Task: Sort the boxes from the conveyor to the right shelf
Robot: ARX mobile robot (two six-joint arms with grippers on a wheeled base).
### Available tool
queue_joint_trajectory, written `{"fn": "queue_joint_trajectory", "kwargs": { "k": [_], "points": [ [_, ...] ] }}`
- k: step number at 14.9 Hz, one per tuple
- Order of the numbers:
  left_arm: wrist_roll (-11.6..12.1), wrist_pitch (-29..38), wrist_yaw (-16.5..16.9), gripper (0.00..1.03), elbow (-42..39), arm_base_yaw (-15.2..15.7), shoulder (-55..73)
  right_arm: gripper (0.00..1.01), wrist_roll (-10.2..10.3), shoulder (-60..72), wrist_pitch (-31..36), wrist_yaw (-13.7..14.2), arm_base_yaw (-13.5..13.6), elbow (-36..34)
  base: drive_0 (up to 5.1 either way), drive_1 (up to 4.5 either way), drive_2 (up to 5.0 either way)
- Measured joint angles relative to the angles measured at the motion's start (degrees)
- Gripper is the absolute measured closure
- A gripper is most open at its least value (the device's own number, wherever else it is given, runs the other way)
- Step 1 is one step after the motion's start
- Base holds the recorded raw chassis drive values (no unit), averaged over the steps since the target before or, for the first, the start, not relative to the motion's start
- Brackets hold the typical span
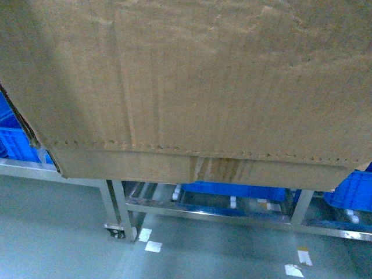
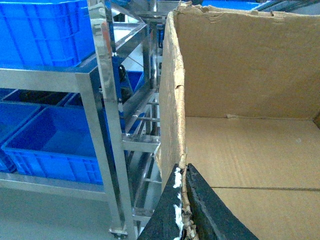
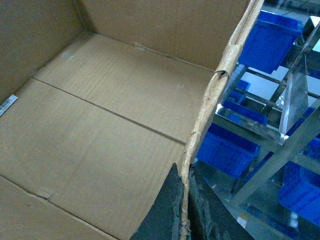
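A large brown cardboard box (image 1: 192, 87) fills most of the head view, held up in front of the camera with its perforated line near the lower edge. My left gripper (image 2: 183, 200) is shut on the box's torn left wall (image 2: 172, 100), one finger inside and one outside. My right gripper (image 3: 185, 210) is shut on the ragged right wall (image 3: 220, 85). The box's inside (image 3: 100, 115) looks empty. The stainless-steel shelf (image 1: 192, 209) with white rollers stands just beyond and below the box. The conveyor is out of view.
Blue plastic crates (image 1: 232, 190) sit on the rack's lower tier and at the left (image 2: 45, 30) and right (image 3: 267, 42). Steel posts (image 2: 107, 125) stand close to the box's left side. A castor foot (image 1: 114, 231) and tape marks (image 1: 153, 246) are on the grey floor.
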Motion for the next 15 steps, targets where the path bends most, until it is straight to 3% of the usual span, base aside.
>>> {"fn": "queue_joint_trajectory", "kwargs": {
  "k": [5, 10, 15],
  "points": [
    [0.04, 0.0, -0.02, 1.01, 0.0, 0.0, -0.2, 0.99, 0.0, -0.13, 0.02, -0.02, 0.0, 0.0, 0.0, 4.09, -4.2],
    [0.07, 0.15, 0.0, 1.01, 0.0, 0.0, 0.13, 0.99, 0.0, 0.59, 0.28, -0.04, 0.0, 0.02, 0.0, 0.51, -0.4],
    [0.07, 0.04, -0.02, 1.01, 0.0, 0.0, -0.13, 0.99, 0.0, 0.11, 0.04, -0.04, 0.0, 0.02, 0.1, 4.22, -4.1]
  ]
}}
